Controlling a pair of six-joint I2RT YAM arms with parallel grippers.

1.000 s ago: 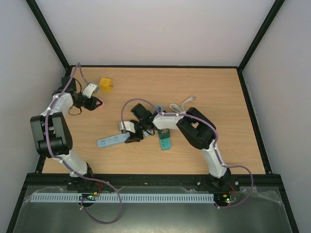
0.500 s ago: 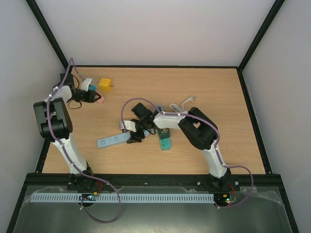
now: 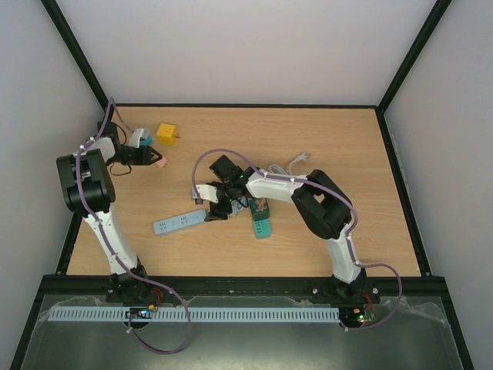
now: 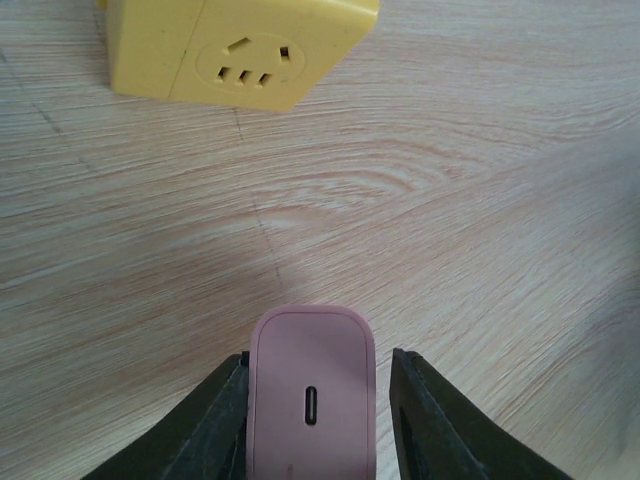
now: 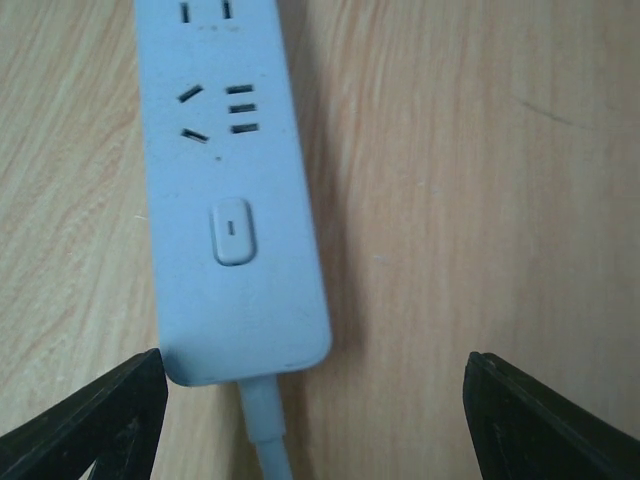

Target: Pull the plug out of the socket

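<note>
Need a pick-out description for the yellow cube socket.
On the wooden table, look to the far-left corner, just beyond the left gripper open around a pink plug. The yellow cube socket sits there: the only yellow, boxy item, unlike the flat pale-blue strip and green strip mid-table.

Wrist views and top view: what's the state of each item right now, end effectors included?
left end effector: open around the pink plug.
pink plug: unplugged, out of every socket.
yellow cube socket: on the table, visible face empty.
blue power strip: flat on the table, visible outlets empty.
right end effector: open, straddling the strip's cord end.
green power strip: flat on the table, outlets unreadable.
</note>
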